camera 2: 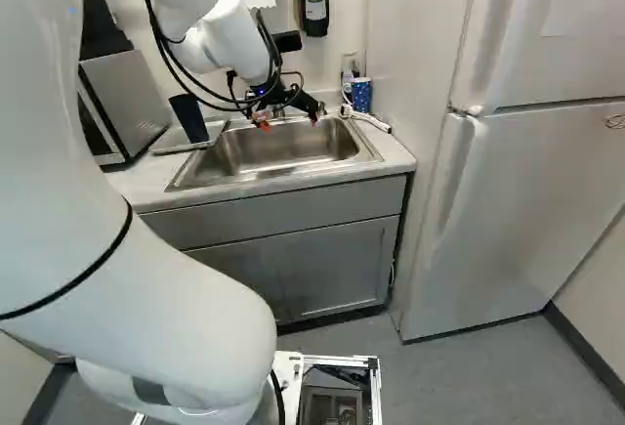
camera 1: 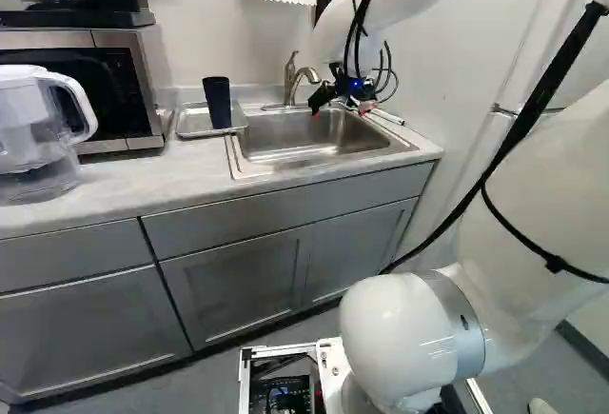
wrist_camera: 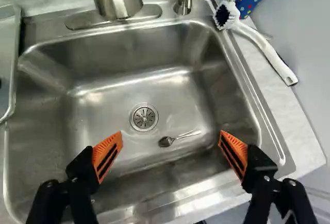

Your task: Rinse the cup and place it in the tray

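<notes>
Countertop (camera 1: 143, 181), tray (camera 1: 193, 122) partly behind cup (camera 1: 218, 105).

A kitchen, plain to see

From where I stand, this is a kitchen: a steel sink (wrist_camera: 175, 100) and tap (camera 1: 291, 76) set in a counter (camera 1: 124, 186), grey cupboards (camera 1: 233, 281) below, a microwave (camera 1: 109, 100) and water jug (camera 1: 21, 124) to one side, a tall fridge (camera 2: 508, 200) to the other. A dish brush (wrist_camera: 264, 48) lies beside the sink. Home or workplace, I can't tell.
</notes>
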### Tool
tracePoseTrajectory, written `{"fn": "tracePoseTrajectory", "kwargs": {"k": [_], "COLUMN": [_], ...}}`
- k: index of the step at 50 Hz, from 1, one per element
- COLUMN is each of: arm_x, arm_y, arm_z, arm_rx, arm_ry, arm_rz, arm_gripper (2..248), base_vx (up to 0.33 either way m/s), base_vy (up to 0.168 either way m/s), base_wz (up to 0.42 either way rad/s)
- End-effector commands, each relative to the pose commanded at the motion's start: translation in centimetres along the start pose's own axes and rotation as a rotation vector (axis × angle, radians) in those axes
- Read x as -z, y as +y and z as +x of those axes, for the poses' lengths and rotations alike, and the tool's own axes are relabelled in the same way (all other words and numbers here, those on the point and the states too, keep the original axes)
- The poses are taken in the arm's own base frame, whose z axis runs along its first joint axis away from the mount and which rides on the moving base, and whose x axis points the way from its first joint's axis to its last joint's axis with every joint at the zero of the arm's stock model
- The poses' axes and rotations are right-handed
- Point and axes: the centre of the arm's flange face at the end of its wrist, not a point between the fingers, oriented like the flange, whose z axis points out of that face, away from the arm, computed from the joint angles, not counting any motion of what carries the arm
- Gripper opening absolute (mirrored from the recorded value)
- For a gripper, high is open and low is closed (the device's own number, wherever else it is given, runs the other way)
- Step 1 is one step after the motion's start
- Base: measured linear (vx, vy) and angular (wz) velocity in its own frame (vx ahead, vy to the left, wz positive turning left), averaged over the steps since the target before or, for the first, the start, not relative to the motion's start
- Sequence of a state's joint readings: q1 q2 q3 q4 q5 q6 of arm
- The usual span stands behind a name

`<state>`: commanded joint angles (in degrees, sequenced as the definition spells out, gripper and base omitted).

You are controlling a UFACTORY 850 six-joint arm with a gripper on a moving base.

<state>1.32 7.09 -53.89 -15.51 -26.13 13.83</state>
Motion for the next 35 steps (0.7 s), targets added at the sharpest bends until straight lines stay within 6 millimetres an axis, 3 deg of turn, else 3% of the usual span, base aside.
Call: {"fn": "tracePoseTrajectory", "kwargs": {"k": [35], "arm_x": [0.00], "arm_y": [0.00], "arm_z": [-0.17], "arm_rx": [-0.008], "arm_ry": [-0.018], "arm_rz": [0.000], "arm_gripper": [247], "base_vx": [0.000], "base_vy": [0.000], "base_wz": [0.000]}}
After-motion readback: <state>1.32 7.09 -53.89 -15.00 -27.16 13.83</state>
